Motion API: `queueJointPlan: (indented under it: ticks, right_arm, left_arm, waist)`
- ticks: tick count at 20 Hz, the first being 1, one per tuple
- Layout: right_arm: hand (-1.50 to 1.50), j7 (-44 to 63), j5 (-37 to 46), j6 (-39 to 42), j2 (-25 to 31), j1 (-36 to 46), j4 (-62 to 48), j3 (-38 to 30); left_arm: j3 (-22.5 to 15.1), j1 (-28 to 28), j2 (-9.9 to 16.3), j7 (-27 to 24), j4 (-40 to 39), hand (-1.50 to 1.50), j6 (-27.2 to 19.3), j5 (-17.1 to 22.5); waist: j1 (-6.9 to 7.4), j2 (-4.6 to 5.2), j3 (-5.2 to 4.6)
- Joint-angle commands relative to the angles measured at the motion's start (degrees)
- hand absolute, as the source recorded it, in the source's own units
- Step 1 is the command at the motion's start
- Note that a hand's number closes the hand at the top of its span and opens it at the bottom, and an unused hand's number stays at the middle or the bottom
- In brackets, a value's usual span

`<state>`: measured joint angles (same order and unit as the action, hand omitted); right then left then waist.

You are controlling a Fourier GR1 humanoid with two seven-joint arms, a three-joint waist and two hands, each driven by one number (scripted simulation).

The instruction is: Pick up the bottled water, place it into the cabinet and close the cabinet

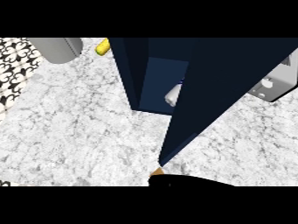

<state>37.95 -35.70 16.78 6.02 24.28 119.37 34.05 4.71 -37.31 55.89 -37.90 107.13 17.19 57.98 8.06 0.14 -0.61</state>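
One clear plastic water bottle (173, 94) is seen inside the dark blue cabinet (152, 74) on the marbled white worktop (67, 127); its door (222, 87) is judged next to be pushed shut. The robot hand (177, 180) shows only as a dark shape, its state untellable.

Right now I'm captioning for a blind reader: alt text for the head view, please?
A dark blue cabinet stands on a white marble counter, its door swung partly open toward the viewer, with a water bottle just visible inside. A grey container and a yellow object sit behind to the left; a grey appliance to the right.
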Motion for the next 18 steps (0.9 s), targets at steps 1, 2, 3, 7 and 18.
queueJointPlan:
  ticks: [1,2,3,7,18]
  right_arm:
    - [1.50,2.2,-4.2,-7.9,-5.7,13.7,-8.3,0.8]
    - [1.50,2.8,-5.1,-10.6,-5.8,16.9,-10.5,0.7]
    - [1.50,1.1,-6.3,-11.5,-5.8,18.3,-14.6,-2.1]
    - [1.50,0.2,-13.4,-14.7,-5.9,23.9,-23.0,-5.6]
    - [1.50,-2.2,-16.3,-3.8,-5.2,27.6,-42.8,-17.1]
  left_arm:
    - [1.9,-2.4,-0.9,-1.7,-1.9,-1.50,3.7,0.4]
    - [1.7,-3.0,-1.3,-0.6,-1.8,-1.50,2.6,0.7]
    - [3.6,-3.7,-1.1,-1.7,-3.2,-1.50,4.1,1.0]
    - [6.5,-7.5,-1.9,-2.3,-4.4,-1.50,8.1,1.5]
    - [13.2,-12.4,-8.8,-0.4,-1.8,-1.50,11.4,-0.9]
  waist:
    - [-0.81,-0.19,0.22]
    - [-2.53,-0.17,0.34]
    - [-1.97,-0.03,0.36]
    - [-3.66,-0.01,0.53]
    - [-6.37,0.08,0.63]
